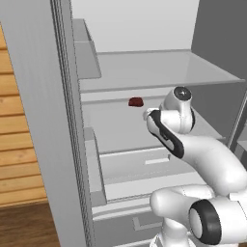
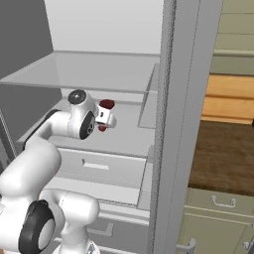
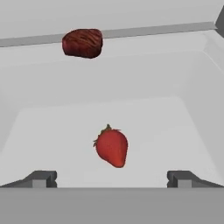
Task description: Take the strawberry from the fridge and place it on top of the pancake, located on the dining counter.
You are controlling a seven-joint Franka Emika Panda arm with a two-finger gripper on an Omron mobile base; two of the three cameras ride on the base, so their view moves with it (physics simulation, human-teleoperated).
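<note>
Dark blocky fingertips [image 3: 41,178] of the released hand [image 3: 112,179] flank a glossy, tapered strawberry [image 3: 112,147] (smooth pale shelf [image 3: 175,131]).

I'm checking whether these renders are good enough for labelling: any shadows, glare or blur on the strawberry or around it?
Hand view: strawberry sharp, evenly lit, no glare, no clear cast shadow; the dark brown lump behind is equally crisp. Left base view: flat, soft lighting on the fridge shelves. Right base view: the arm partly hides the strawberry.

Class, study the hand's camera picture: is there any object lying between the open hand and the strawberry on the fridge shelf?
Nothing visible does. The strawberry lies on bare shelf ahead of the open hand; the dark brown food piece sits farther back, beyond it.
</note>
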